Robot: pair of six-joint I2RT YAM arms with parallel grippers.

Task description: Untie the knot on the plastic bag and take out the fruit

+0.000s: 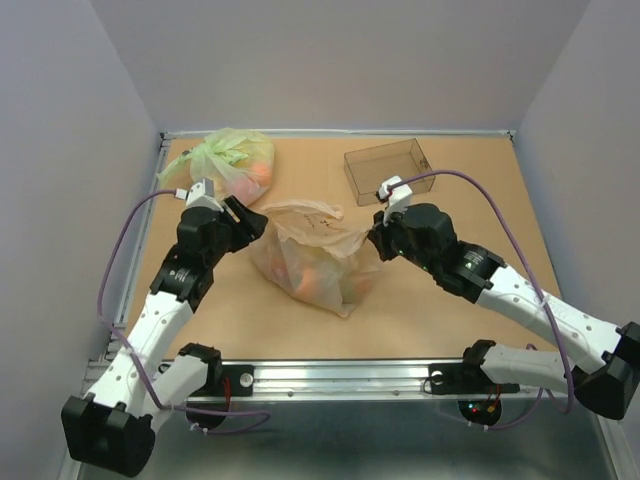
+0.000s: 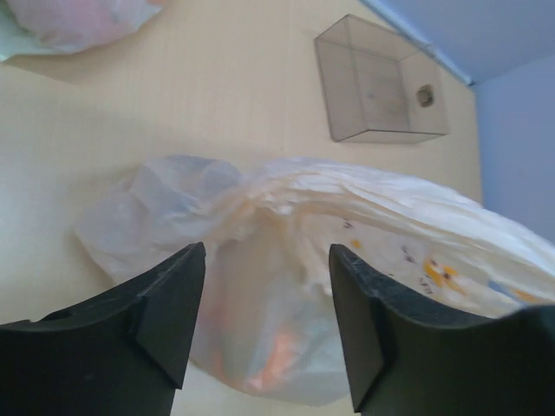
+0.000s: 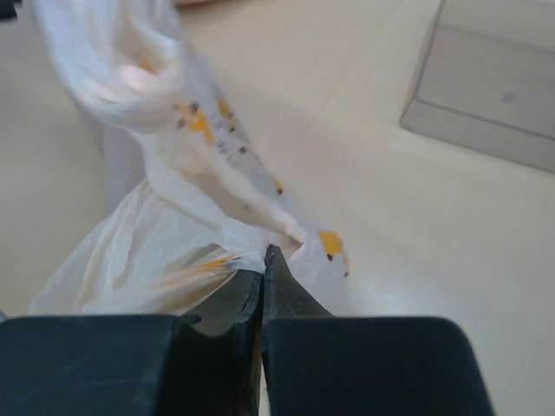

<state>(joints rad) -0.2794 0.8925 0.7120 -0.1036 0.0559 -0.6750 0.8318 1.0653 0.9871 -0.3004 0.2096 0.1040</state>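
Okay, centre of the overhead view: plastic bag (image 1: 312, 265), thin crinkly peach film, slumped on the tan wood-grain table (image 1: 480, 200). It's lumpy, with fruit (image 1: 322, 280) showing as blurry orange blobs through the film. Open mouth sits on the bag's upper edge, a loose, wrinkled rim of the same film.

Right gripper (image 1: 374, 241) is at the bag's right side, black fingers pressed together on a stretched flap of the bag. Its wrist view shows the film pinched right at the fingertips (image 3: 282, 299), running up to the loose rim at upper left, with small yellow print on the film.

Left gripper (image 1: 252, 222) is just beside the bag's left side, fingers spread apart. In its wrist view the two blunt black fingers (image 2: 165, 316) frame the bag (image 2: 260, 225); can't tell if they touch it.

Green bag (image 1: 232, 160), translucent with a knotted top, is at the table's upper left corner. Clear box (image 1: 388, 170), rigid and rectangular, is upper right of centre, apart from the peach bag.
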